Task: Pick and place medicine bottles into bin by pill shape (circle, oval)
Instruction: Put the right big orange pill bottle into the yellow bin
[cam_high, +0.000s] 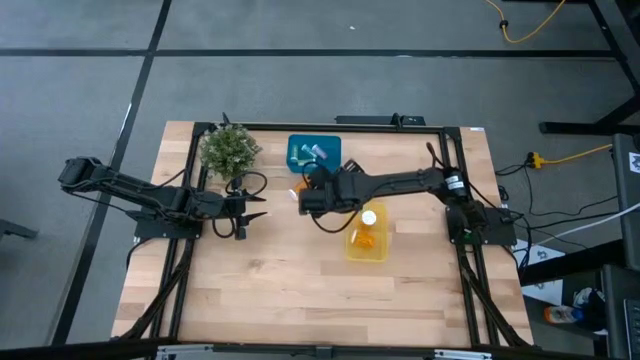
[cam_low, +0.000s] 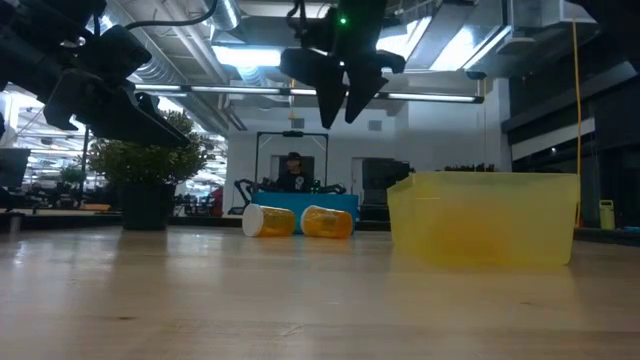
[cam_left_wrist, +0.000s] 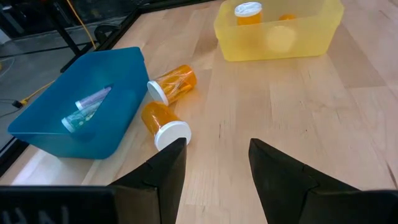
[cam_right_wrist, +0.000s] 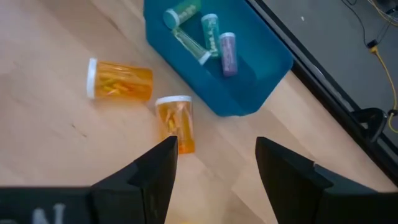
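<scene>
Two translucent orange bottles with white caps lie on their sides on the table, next to the blue bin: one (cam_right_wrist: 118, 79) and the other (cam_right_wrist: 175, 123), also in the left wrist view (cam_left_wrist: 174, 84) (cam_left_wrist: 163, 121). Several small teal, green and pink bottles (cam_right_wrist: 208, 31) lie in the blue bin (cam_right_wrist: 249, 74). An orange bottle (cam_left_wrist: 249, 12) stands in the yellow bin (cam_left_wrist: 280, 37). My right gripper (cam_right_wrist: 214, 155) is open above the two lying bottles and touches nothing; it also shows in the low view (cam_low: 340, 90). My left gripper (cam_left_wrist: 217, 162) is open and empty, left of them (cam_high: 255, 212).
A potted plant (cam_high: 228, 150) stands at the far left of the table, close behind my left gripper. The blue bin (cam_high: 314, 152) is at the far middle and the yellow bin (cam_high: 367, 238) at the middle right. Bare wood (cam_high: 300, 290) lies toward the near edge.
</scene>
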